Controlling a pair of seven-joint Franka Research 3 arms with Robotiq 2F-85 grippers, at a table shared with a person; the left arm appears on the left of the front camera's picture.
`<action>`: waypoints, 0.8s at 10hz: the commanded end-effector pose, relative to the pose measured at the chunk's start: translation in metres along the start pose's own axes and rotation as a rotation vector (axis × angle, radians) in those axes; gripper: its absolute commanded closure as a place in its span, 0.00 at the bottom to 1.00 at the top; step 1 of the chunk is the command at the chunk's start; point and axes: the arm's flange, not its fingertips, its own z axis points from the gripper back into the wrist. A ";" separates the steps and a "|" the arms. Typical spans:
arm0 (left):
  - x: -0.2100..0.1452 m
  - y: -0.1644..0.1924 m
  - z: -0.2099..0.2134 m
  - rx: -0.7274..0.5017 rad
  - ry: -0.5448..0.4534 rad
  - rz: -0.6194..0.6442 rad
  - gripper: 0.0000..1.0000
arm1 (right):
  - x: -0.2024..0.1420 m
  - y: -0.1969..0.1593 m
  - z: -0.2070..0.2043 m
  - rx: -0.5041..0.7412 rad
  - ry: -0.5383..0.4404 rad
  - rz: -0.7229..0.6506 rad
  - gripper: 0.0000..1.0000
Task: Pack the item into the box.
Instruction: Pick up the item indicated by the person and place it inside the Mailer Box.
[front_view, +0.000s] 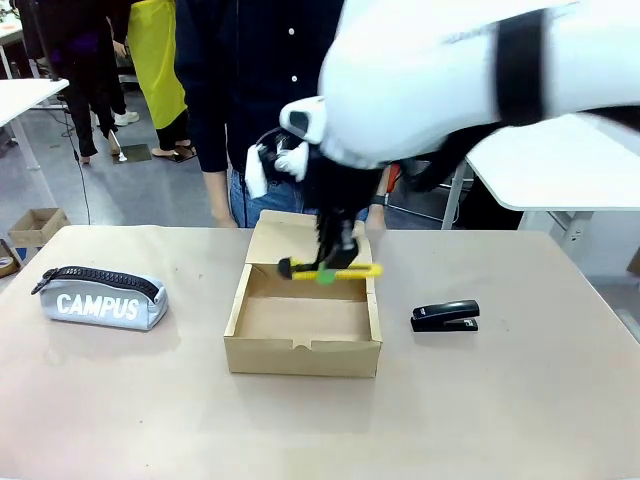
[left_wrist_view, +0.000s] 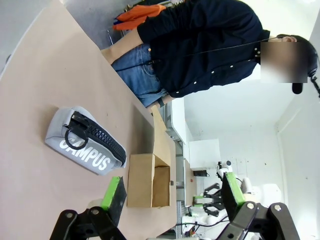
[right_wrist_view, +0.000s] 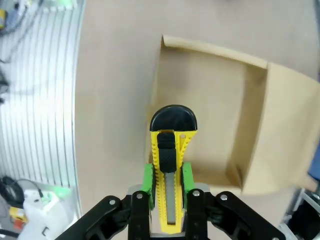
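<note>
The right gripper (front_view: 338, 262) reaches across from the right side of the tabletop (front_view: 500, 420) and is clamped on the yellow utility knife (front_view: 365, 270). In the right wrist view its green pads (right_wrist_view: 147, 177) press against both sides of the handle. The knife lies level, black tip toward the table's left edge. It hangs over the open cardboard box (front_view: 300, 358), close to the box's far wall (whether it touches the cardboard cannot be told). The box sits in the middle of the tabletop. Its flap lid (front_view: 285, 235) is folded back toward the far edge, where a person (front_view: 240, 90) in a dark shirt stands. A grey "CAMPUS" pencil case (front_view: 100, 300) lies near the left edge. A black stapler (front_view: 445, 316) lies between the box and the right edge, apart from both. The left gripper (left_wrist_view: 172, 200) is seen in its own wrist view with its fingers (left_wrist_view: 114, 192) spread wide, looking along the table toward the pencil case and the box.
</note>
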 end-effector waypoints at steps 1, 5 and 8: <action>0.001 0.000 0.000 -0.020 -0.011 -0.019 0.00 | 0.014 -0.010 -0.021 -0.038 0.029 -0.113 0.73; 0.001 0.000 0.000 -0.020 -0.011 -0.019 0.00 | 0.006 -0.020 -0.066 -0.093 -0.029 -0.156 0.73; 0.001 0.000 0.000 -0.020 -0.011 -0.019 0.00 | 0.003 -0.022 -0.070 -0.095 -0.011 -0.142 0.73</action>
